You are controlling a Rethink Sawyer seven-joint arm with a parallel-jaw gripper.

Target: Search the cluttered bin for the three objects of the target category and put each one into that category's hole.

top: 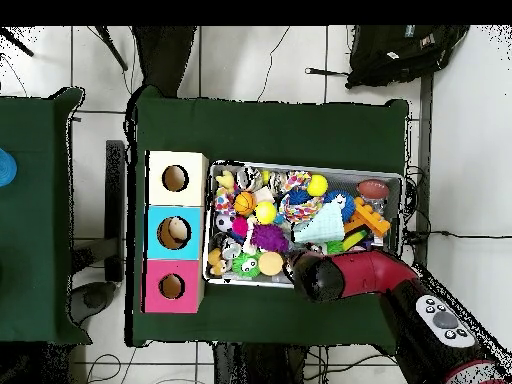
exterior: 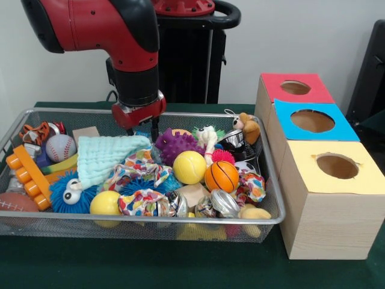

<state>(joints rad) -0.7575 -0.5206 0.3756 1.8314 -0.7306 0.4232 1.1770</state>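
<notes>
Nearest to the camera, the green table point(exterior: 150, 268) is seen, and on it the wire bin point(exterior: 144, 221) with its front rim, beside the wooden box point(exterior: 328, 226) with three holes. The holes are counted as one yellow hole point(exterior: 337, 165), one blue hole point(exterior: 312, 120) and one red hole point(exterior: 295, 87).

The target category is not named by the task, so it can only be judged; balls seem a likely group. Round balls are counted in the bin as follows: one baseball point(exterior: 61, 147), one yellow ball point(exterior: 189, 167), one small basketball point(exterior: 221, 176) and a second yellow ball point(exterior: 106, 203) at the front. One purple spiky toy point(exterior: 175, 146) and one blue fuzzy toy point(exterior: 71, 192) with eyes are also present, and one light green cloth point(exterior: 105, 158).

The end effector point(exterior: 140, 129) is held low over the back part of the bin, at the edge of the cloth. Its two fingers are seen wide open and nothing is held between them, so it is judged as released. From it, the yellow ball lies toward the front rim and toward the box side, with the basketball just beyond; the baseball lies to the other side. In the overhead view the arm point(top: 360, 275) is seen to cover the bin edge.
</notes>
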